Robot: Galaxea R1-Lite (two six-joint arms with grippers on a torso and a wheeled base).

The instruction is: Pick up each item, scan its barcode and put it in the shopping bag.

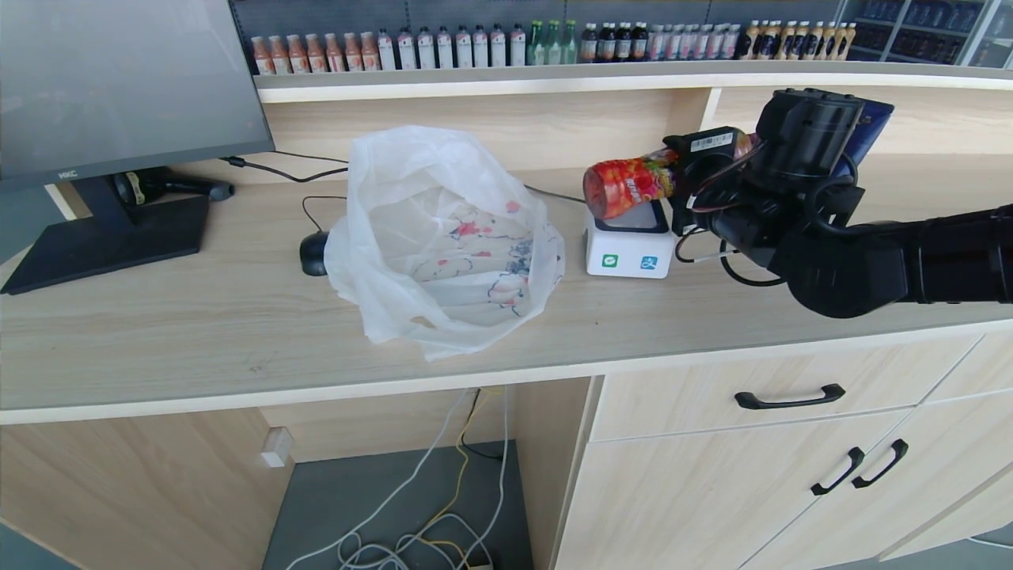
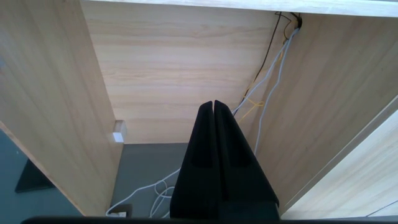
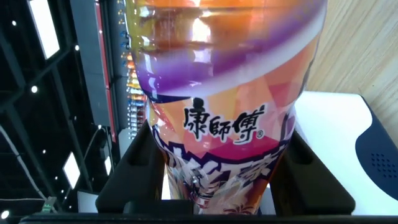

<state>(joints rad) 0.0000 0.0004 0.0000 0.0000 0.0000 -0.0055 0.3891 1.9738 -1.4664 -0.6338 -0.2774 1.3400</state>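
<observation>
right claw: the right gripper (image 1: 688,178) is clamped on the orange-red plastic drink bottle with the busy printed label (image 1: 629,184). In the right wrist view a finger sits on each side of the bottle, so it looks like a solid hold.

bottle: it's held sideways in the air, free end pointing to the robot's left, right over the little white box scanner with the dark slanted window (image 1: 629,249). Can't tell if it's touching the scanner or just above it.

left claw: the left gripper (image 2: 214,106) has its fingers pressed flat together with nothing in them, parked down below the counter near the loose cables.

bag: the crinkly see-through white plastic shopping bag (image 1: 443,237) sits on the pale wooden counter (image 1: 198,317), near the scanner on the robot's left, with its mouth open. There's something with red and blue print in it, no idea what.

step: my read is this is the scan bit, with the label side being shown to the window.

next: I'd guess it carries the bottle left over the bag's mouth and lets go low, since that floppy rim could fold in.
</observation>
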